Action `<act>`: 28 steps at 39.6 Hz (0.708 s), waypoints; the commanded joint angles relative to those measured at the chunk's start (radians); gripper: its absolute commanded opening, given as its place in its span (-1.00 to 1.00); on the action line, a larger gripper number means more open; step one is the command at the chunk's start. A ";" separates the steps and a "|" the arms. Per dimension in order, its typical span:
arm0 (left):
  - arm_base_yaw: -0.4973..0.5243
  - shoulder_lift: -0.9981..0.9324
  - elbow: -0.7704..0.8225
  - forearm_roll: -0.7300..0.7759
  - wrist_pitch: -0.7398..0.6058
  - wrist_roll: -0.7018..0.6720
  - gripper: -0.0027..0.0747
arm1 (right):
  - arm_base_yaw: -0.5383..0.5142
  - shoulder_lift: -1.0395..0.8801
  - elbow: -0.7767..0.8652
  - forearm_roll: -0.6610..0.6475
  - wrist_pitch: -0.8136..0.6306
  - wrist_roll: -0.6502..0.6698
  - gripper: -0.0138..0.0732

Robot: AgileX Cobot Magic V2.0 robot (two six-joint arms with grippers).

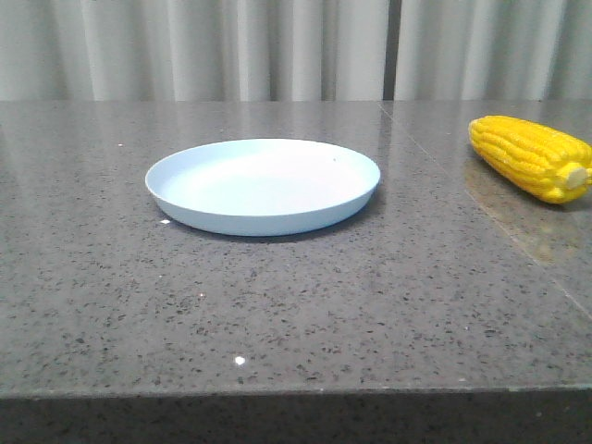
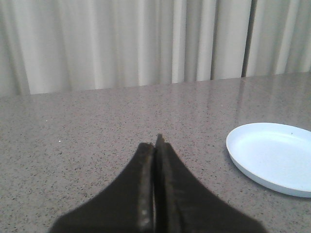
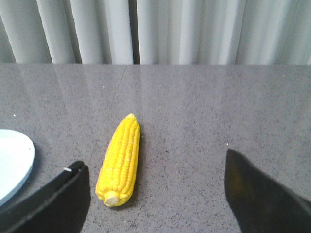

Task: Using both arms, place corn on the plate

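- Corn lay on desk at far right of front view, well apart from plate; stub end toward camera, tip pointing away and slightly toward plate.
- Plate sat empty near desk centre, rim-up, flat.
- Neither arm visible in front view; step in hand judged as reach for corn, nothing yet lifted.
- Right end effector: spread wide, holding nothing, touching nothing. Corn seen between its fingers but off-centre, nearer one finger than the other, stub end closest.
- Left end effector: closed tip to tip, empty, hovering over bare desk; plate edge seen off to one side.
- For a clean grasp: would centre right end effector over cob's mid-length, not stub, and square jaws across cob's short axis before descent.
- Would close gently; rounded, ridged cob judged likely to roll or squirt out if pinched off-centre.
- Would keep lift low and level on transfer toward plate.
- Would open left end effector before bringing it in to steady or receive cob, given both-arm requirement.
- Would release only with cob over plate's flat middle, not rim.
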 commanded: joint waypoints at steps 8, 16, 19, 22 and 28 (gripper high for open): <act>-0.006 0.011 -0.026 0.011 -0.084 -0.001 -0.98 | 0.002 0.321 -0.230 0.005 0.103 -0.006 0.68; -0.006 0.011 -0.026 0.011 -0.084 -0.001 -0.98 | 0.021 0.569 -0.406 0.047 0.238 -0.006 0.68; -0.006 0.011 -0.026 0.011 -0.084 -0.001 -0.98 | 0.055 0.662 -0.460 0.055 0.270 -0.006 0.68; -0.006 0.011 -0.026 0.011 -0.084 -0.001 -0.98 | 0.087 0.751 -0.511 0.055 0.276 -0.006 0.68; -0.006 0.011 -0.026 0.011 -0.084 -0.001 -0.98 | 0.092 0.909 -0.596 0.069 0.284 -0.006 0.68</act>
